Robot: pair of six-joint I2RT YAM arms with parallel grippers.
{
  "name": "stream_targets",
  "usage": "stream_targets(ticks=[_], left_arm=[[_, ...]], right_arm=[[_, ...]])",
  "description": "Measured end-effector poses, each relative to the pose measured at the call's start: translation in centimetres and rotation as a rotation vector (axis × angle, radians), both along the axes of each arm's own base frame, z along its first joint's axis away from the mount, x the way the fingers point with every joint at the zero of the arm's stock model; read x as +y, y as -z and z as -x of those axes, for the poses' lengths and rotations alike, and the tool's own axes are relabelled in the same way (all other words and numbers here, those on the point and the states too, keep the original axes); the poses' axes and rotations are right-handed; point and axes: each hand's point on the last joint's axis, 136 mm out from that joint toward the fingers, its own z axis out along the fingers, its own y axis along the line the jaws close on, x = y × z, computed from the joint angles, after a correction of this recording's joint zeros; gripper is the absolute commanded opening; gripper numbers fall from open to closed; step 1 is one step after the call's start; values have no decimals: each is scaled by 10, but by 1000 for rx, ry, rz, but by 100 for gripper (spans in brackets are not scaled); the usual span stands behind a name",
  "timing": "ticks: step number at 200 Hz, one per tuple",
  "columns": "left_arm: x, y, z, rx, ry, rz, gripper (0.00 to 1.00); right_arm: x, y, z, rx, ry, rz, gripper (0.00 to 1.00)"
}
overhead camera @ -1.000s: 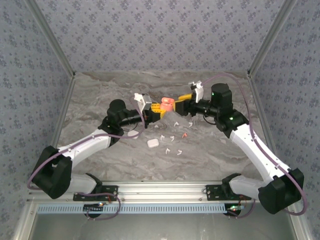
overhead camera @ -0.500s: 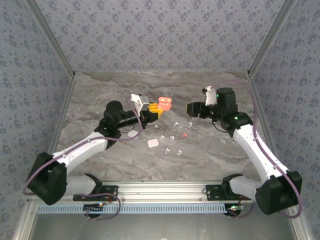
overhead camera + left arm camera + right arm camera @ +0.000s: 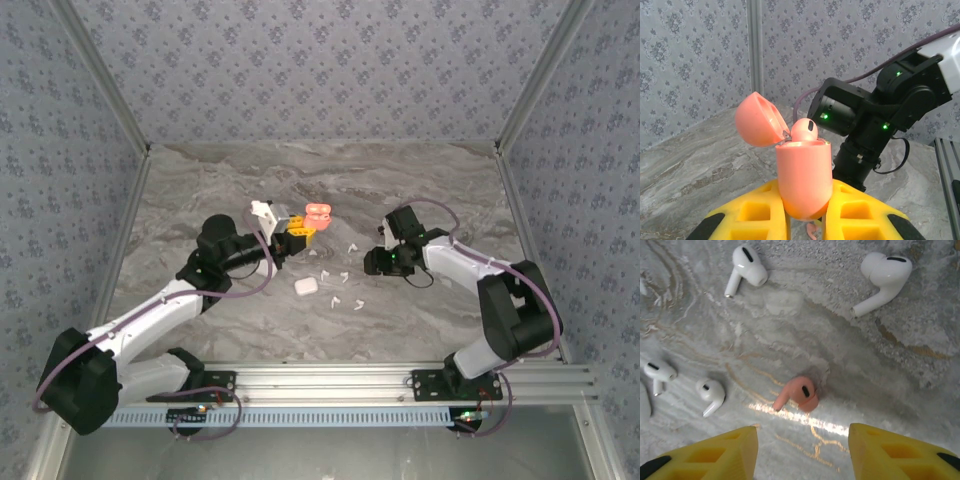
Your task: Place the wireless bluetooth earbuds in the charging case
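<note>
My left gripper (image 3: 806, 210) is shut on a coral charging case (image 3: 804, 172), held upright above the table with its lid (image 3: 756, 120) tipped open to the left. One coral earbud (image 3: 804, 131) sits in the case with its head sticking out. From above, the case (image 3: 317, 214) is just past the yellow fingers (image 3: 298, 232). My right gripper (image 3: 802, 434) is open and points down at the table. A second coral earbud (image 3: 800, 394) lies just ahead of its fingertips, untouched. In the top view the right gripper (image 3: 374, 262) is low over the scattered earbuds.
Several white earbuds lie around the coral one (image 3: 746, 265) (image 3: 882, 275) (image 3: 711, 392). A shut white case (image 3: 306, 285) lies on the marble table (image 3: 200, 180) between the arms, with white earbuds (image 3: 343, 276) beside it. Patterned walls enclose the table.
My right arm swung away from the held case and dropped down over the earbuds on the table. My left gripper shifted slightly left with the case.
</note>
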Motion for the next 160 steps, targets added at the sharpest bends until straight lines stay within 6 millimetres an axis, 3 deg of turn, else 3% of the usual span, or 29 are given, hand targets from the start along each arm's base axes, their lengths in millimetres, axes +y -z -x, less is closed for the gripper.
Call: stream_targets(ticks=[67, 160], left_arm=[[0, 2, 0, 7, 0, -5, 0], [0, 2, 0, 7, 0, -6, 0]], right_arm=[[7, 21, -15, -3, -18, -8, 42], [8, 23, -17, 0, -32, -7, 30]])
